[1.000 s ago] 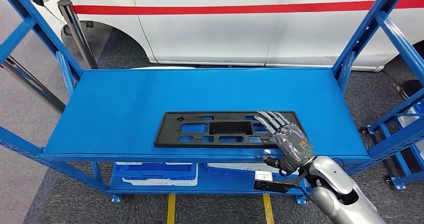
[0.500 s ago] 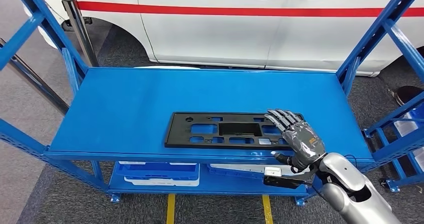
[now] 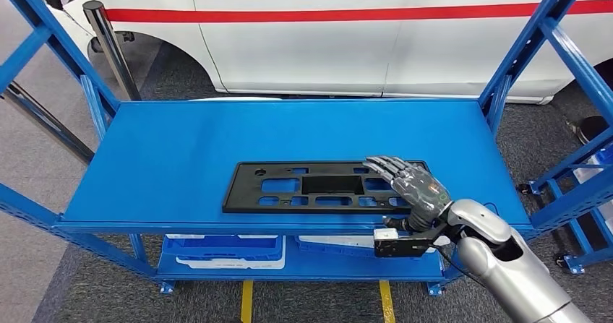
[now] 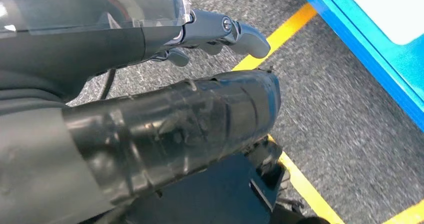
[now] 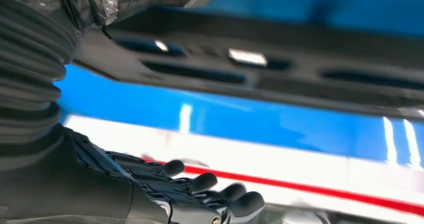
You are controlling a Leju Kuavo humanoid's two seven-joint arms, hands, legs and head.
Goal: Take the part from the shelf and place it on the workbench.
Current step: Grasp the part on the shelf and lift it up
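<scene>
Head view shows the black part (image 3: 325,186) lying flat on the blue shelf (image 3: 181,149), near its front edge, with the right hand (image 3: 413,187) spread over the part's right end, fingers apart and gripping nothing that I can see. To grasp well, I judge the fingers should press on top while the thumb hooks under the front rim, so the long part lifts level rather than tipping. Left hand (image 4: 150,129) hangs over the floor; whether its fingers are curled I cannot tell.
</scene>
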